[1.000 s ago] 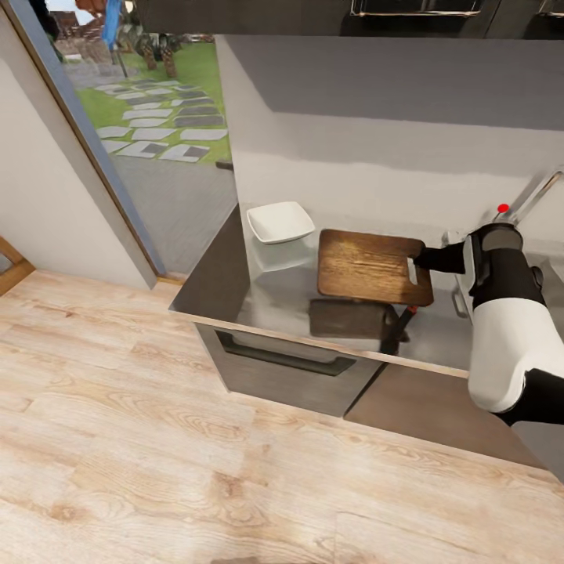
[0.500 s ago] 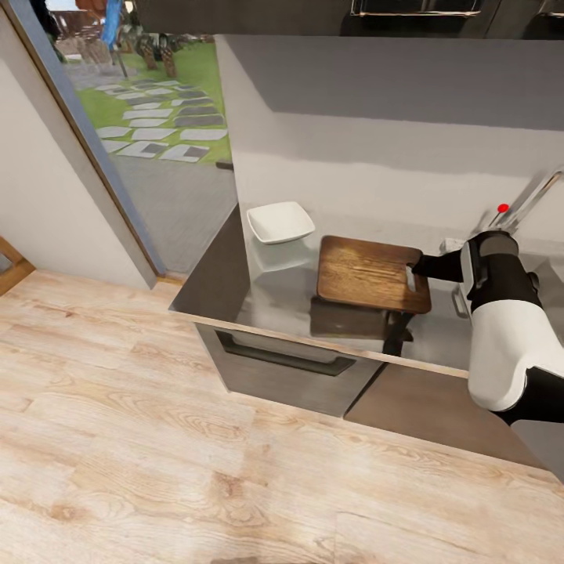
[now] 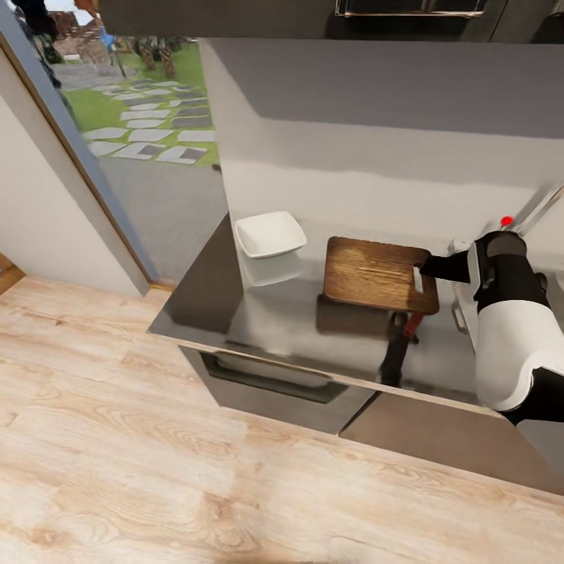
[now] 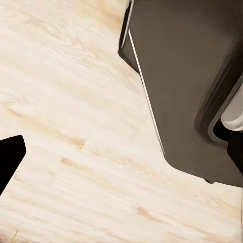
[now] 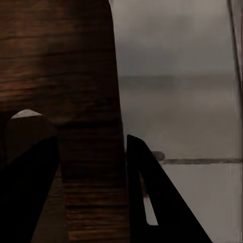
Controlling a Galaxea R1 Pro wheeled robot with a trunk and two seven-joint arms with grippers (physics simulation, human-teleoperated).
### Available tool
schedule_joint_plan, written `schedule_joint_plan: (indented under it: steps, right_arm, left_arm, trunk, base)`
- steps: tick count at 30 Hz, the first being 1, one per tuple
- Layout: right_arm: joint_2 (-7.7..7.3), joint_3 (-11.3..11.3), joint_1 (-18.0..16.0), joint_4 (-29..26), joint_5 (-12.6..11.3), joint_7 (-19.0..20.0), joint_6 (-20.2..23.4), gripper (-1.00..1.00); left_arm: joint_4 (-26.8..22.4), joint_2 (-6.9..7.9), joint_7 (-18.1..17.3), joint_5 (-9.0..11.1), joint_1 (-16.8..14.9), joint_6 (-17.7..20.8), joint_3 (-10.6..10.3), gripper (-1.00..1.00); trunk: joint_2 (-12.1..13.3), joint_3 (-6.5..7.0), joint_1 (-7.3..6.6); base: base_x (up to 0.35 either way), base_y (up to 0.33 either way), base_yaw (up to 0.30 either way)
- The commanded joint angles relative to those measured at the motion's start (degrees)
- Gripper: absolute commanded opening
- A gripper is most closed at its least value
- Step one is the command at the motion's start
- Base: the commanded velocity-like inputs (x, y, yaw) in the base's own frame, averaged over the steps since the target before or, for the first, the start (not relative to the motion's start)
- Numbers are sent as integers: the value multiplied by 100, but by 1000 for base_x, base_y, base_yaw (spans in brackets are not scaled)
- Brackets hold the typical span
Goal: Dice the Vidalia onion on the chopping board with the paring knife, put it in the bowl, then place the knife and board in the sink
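My right gripper (image 3: 423, 276) is shut on the right edge of the dark wooden chopping board (image 3: 374, 272) and holds it level, a little above the grey countertop (image 3: 298, 329). In the right wrist view both fingers (image 5: 149, 202) clamp the chopping board (image 5: 66, 66). The paring knife (image 3: 401, 345), red-handled with a dark blade, lies on the countertop under the board's near right corner. Left of the board stands the white bowl (image 3: 270, 233). My right arm hides most of the sink; its chrome tap (image 3: 542, 205) with a red dot shows behind the arm. The Vidalia onion is out of view.
The countertop ends at a thin metal front edge (image 3: 258, 362) over dark cabinets (image 3: 274, 384). A glass door (image 3: 117, 141) to the garden is at the left, with wood floor (image 3: 157, 470) below. In the left wrist view are floor, a dark cabinet (image 4: 192, 86) and two dark fingertips (image 4: 9, 159).
The head view has shifted, so the counter sits differently in the picture. The board, held in my right gripper, has edged slightly away from the bowl toward the tap.
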Motion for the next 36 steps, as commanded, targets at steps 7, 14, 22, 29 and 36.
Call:
schedule_joint_plan:
  steps: [7, 14, 22, 29, 36]
  right_arm:
    - [-55, -4, -5, -11, 42, 59, 16, -100]
    - [-37, 26, -5, -12, 40, 59, 18, -100]
    - [-25, 31, -5, -6, 36, 59, 18, -100]
    - [122, 43, 12, -26, 54, 50, 18, -100]
    - [199, 45, 12, 35, 54, 50, 18, -100]
  left_arm:
    - [5, 7, -4, -16, -3, -24, 3, 100]
    - [5, 8, 4, -16, -3, -25, -356, 100]
    - [3, 16, 21, -19, -3, -25, -855, 100]
    - [-60, 125, 31, -91, -3, -25, -936, 100]
    - [-106, 205, 31, -122, -3, -25, -966, 100]
  trunk:
    - [-8, -7, 6]
    - [-8, 26, 6]
    - [-8, 63, 6]
    - [-9, 64, 6]
    - [-9, 64, 6]
  base:
    - [206, -115, 0]
    - [18, -9, -105]
    - [1, 0, -116]
    - [0, 0, -2]
    - [0, 0, 0]
